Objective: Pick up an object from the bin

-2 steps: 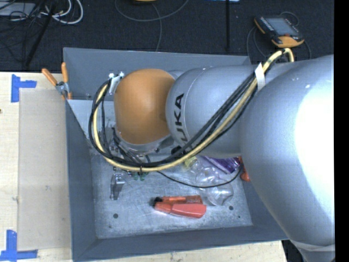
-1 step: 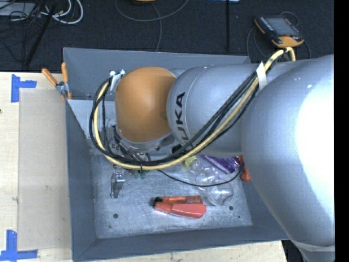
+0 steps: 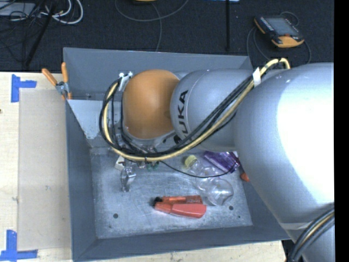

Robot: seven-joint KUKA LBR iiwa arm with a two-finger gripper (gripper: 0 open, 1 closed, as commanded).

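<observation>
My gripper [image 3: 126, 182] hangs below the orange wrist cover at the left of the bin floor. Its fingers look shut together, with nothing between them, and the tip is close to bare metal. The nearest loose thing is a flat red-orange tool with a dark grip [image 3: 180, 207], lying to the gripper's right near the bin's front. A crumpled clear plastic piece [image 3: 216, 190] lies beyond it, further right.
A purple see-through item [image 3: 222, 160] and a small yellow-green thing [image 3: 191, 161] lie at the right, partly under the arm. The big grey arm covers the bin's right and back. Sloped walls close in on the left and front.
</observation>
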